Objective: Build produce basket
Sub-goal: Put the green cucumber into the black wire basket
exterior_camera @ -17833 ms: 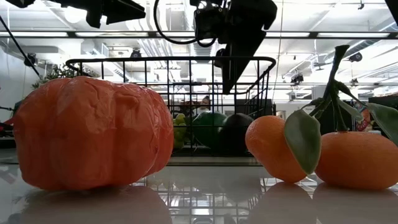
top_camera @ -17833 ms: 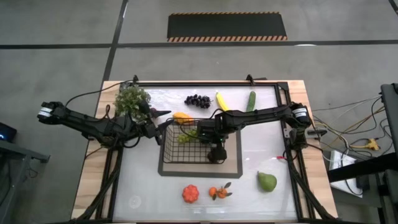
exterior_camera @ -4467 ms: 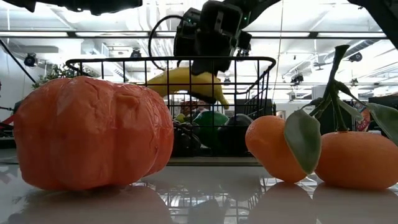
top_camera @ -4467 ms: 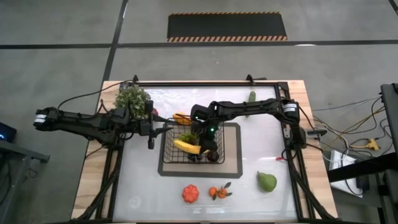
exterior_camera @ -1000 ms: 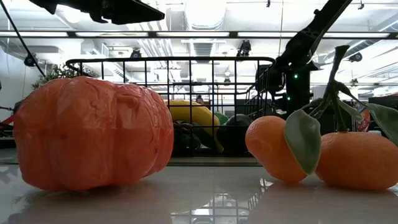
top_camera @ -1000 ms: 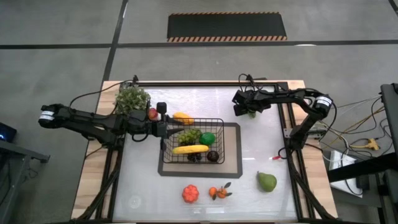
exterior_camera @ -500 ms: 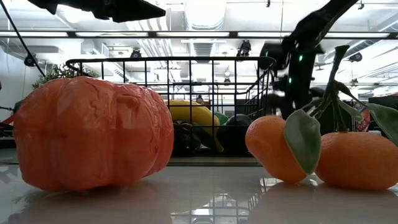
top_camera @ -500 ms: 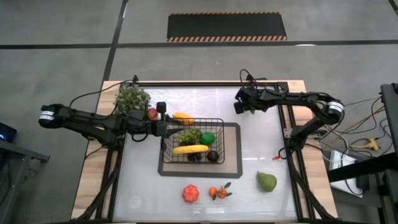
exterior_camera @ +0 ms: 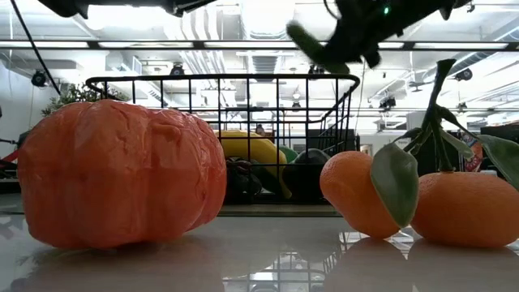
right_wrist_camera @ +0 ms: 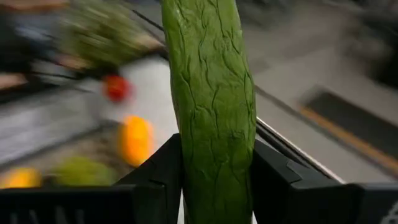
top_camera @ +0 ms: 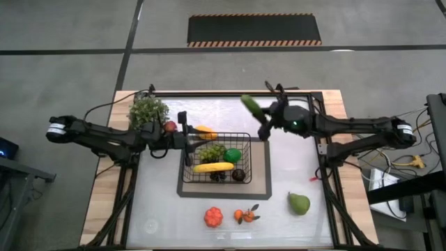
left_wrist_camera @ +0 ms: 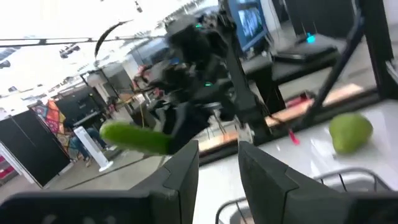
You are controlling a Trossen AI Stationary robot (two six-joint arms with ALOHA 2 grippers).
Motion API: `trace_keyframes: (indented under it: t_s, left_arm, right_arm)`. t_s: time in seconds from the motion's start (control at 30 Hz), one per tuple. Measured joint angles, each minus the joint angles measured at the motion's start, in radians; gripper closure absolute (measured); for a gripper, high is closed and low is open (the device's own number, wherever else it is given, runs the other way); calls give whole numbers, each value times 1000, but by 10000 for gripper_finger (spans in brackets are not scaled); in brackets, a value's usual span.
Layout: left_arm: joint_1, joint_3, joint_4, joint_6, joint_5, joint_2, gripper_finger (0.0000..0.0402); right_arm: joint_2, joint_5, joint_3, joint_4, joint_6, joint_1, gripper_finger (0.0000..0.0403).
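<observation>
Green cucumber (right_wrist_camera: 211, 106) clamped in right gripper (top_camera: 267, 125), lower end hidden

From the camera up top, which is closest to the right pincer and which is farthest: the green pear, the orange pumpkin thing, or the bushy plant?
Measured from the right pincer, which grips the cucumber at the table's far side:
1. Green pear, near edge, on the right arm's side.
2. Orange pumpkin-like piece, near edge, around the middle.
3. Bushy plant, far corner on the left arm's side.
The first two are fairly close in distance.
</observation>
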Motion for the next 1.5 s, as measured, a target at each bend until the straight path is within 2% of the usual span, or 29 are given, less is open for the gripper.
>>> trace_keyframes:
  t_s: [0.2,0.4,0.6,0.8,1.07,1.17,1.3,1.5]
  left_arm:
    - [0,2,119,-40,3,60,280]
    - [0,12,233,-79,3,128,208]
    - [11,13,450,-87,4,238,147]
    - [28,43,590,-88,44,343,136]
    - [46,143,625,-83,104,462,137]
    - [47,163,626,-80,104,479,151]
    - [51,170,625,-80,104,479,199]
    - [58,168,623,-89,104,477,303]
  right_arm:
    - [18,-184,-88,323,-145,76,279]
    - [83,-342,-150,574,-194,79,279]
    - [150,-414,-151,660,-217,78,279]
    - [186,-416,-135,661,-217,78,278]
    - [188,-418,-134,660,-218,78,277]
    - [188,-419,-134,659,-218,78,277]
    - [188,-420,-136,654,-218,78,276]
    - [188,-417,-136,652,-231,78,273]
